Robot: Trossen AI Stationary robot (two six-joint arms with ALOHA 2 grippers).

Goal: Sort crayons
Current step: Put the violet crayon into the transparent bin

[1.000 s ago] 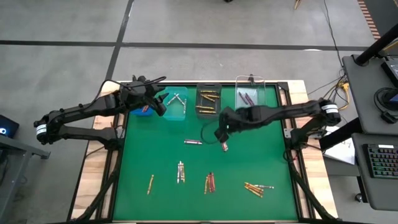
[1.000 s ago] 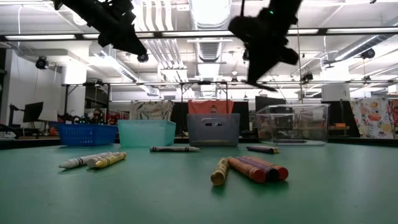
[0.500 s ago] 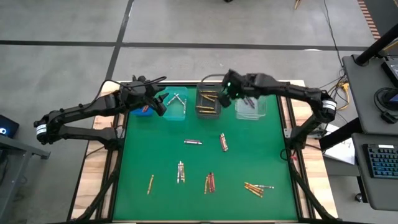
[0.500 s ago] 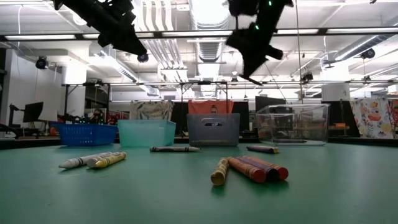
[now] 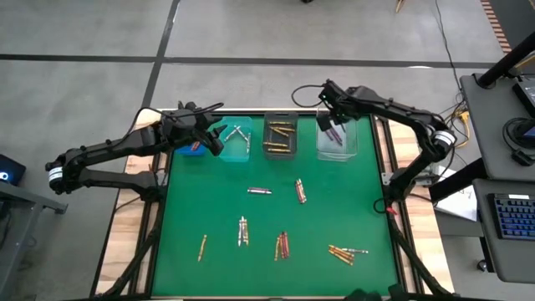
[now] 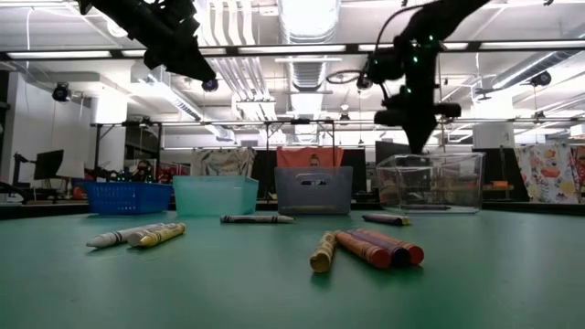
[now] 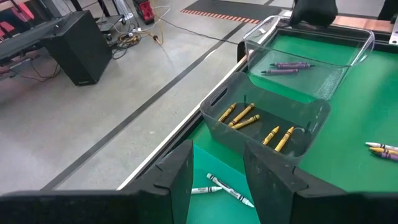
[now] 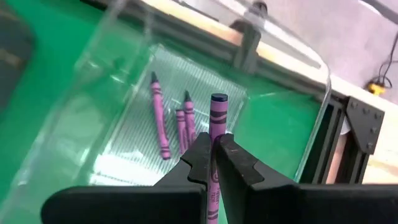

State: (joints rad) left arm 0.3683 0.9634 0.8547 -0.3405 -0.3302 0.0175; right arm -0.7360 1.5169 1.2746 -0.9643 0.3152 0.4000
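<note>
The green table (image 5: pixel 276 213) is framed by a light wooden border and dark rails, with grey floor beyond every edge; its middle band lies largely bare between the far row of bins and the crayons scattered toward the near edge. Four bins stand side by side along the far edge: a blue basket (image 5: pixel 185 147), a pale teal bin (image 5: pixel 238 142), a grey bin (image 5: pixel 280 136) holding gold crayons (image 7: pixel 256 122), and a clear bin (image 5: pixel 338 138) with purple crayons (image 8: pixel 169 119) on its floor. The right end effector (image 8: pixel 211 147) hangs over the clear bin, its fingers pinched on a purple crayon (image 8: pixel 216 118) held upright. The left end effector (image 7: pixel 214 169) hovers near the teal bin's far corner with a gap between its fingers, nothing held. Loose crayons (image 5: pixel 282 244) lie in small clusters well apart on the table. No writing on the wrappers is readable.
</note>
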